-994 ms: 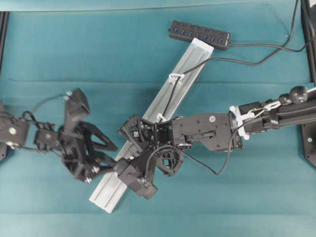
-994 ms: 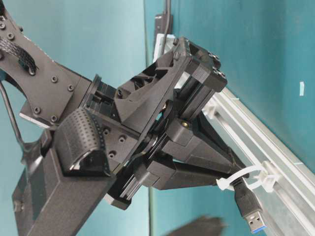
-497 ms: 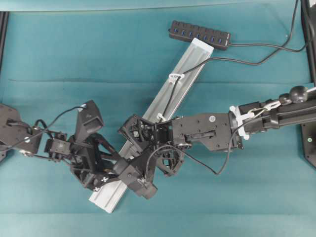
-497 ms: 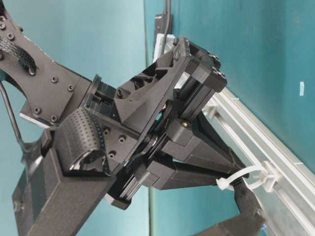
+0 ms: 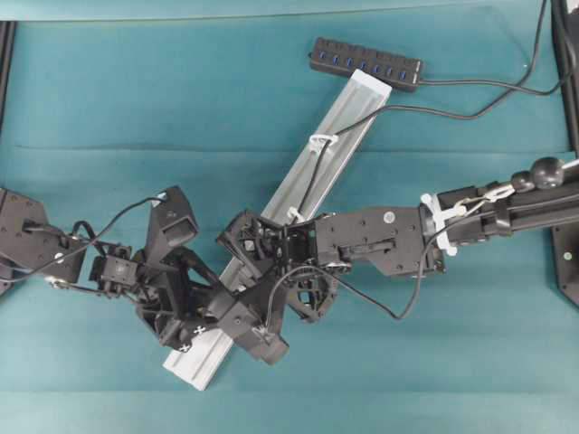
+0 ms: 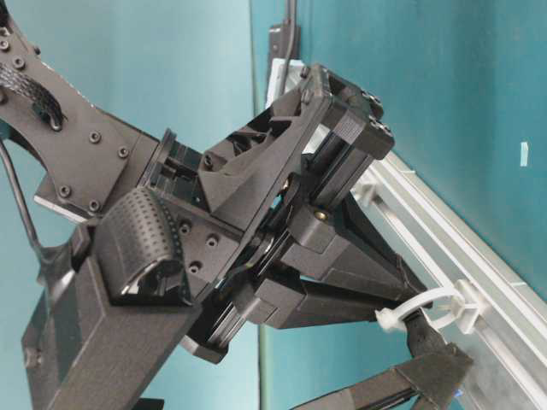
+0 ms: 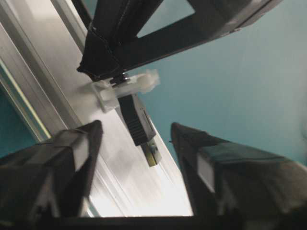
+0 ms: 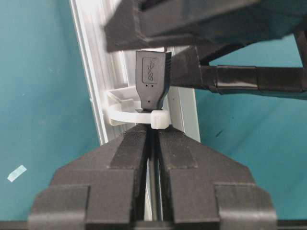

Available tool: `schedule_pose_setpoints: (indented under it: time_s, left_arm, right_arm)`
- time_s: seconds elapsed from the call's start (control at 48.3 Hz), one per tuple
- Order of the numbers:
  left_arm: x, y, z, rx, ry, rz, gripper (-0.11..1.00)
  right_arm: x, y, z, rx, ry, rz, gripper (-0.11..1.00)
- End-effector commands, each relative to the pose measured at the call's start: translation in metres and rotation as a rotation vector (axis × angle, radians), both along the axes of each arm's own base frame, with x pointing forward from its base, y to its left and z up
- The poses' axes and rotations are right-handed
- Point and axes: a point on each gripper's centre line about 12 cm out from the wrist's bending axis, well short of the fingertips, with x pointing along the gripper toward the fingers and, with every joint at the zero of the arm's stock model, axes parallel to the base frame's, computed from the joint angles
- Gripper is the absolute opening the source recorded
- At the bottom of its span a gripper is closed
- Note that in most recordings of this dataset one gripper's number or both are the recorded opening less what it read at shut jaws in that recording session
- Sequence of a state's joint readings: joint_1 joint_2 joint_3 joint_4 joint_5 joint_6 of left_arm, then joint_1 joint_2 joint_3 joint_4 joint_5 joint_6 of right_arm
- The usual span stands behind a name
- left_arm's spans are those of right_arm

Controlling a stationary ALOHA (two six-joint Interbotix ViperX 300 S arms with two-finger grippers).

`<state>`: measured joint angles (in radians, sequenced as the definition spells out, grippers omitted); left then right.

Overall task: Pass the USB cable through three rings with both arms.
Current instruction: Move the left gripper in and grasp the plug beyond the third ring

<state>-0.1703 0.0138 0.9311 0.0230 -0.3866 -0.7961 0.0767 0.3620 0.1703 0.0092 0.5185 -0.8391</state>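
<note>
The USB cable (image 5: 398,110) comes in from the right, passes a ring (image 5: 322,140) on the rail, and runs down to a second ring (image 5: 294,215). My right gripper (image 8: 152,128) is shut on the cable just behind a third ring (image 8: 136,116). The cable's plug (image 8: 152,79) sticks out beyond that ring. In the left wrist view the plug (image 7: 139,125) hangs from the ring (image 7: 125,87). My left gripper (image 7: 139,151) is open, a finger on each side of the plug and apart from it. At table level, a left finger (image 6: 438,367) hides the plug below the ring (image 6: 427,312).
The long silver rail (image 5: 348,122) lies diagonally on the teal cloth. A black multi-port hub (image 5: 365,63) sits at its far end, with cords trailing to the right. A scrap of tape (image 8: 17,173) lies on the cloth beside the rail.
My left gripper has moved right up to the rail and around the plug, its jaws narrowing. The right arm has kept still with the cable.
</note>
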Motion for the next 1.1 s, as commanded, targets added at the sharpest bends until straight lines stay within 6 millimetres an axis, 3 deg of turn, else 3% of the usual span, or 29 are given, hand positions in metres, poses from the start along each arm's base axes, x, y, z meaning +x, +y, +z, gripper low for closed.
schedule_pose_setpoints:
  time_s: [0.0, 0.269, 1.077]
  left_arm:
    - [0.006, -0.002, 0.009, -0.004, -0.038, -0.006, 0.63]
    - [0.011, -0.004, 0.016, -0.007, -0.059, -0.008, 0.16]
    - [0.007, -0.003, 0.019, -0.020, -0.059, 0.000, 0.15]
  right_arm:
    - [0.001, -0.003, 0.002, -0.001, -0.008, -0.004, 0.06]
    - [0.000, -0.003, 0.001, 0.000, 0.002, -0.004, 0.06]
    - [0.000, -0.003, 0.002, 0.005, 0.010, -0.012, 0.07]
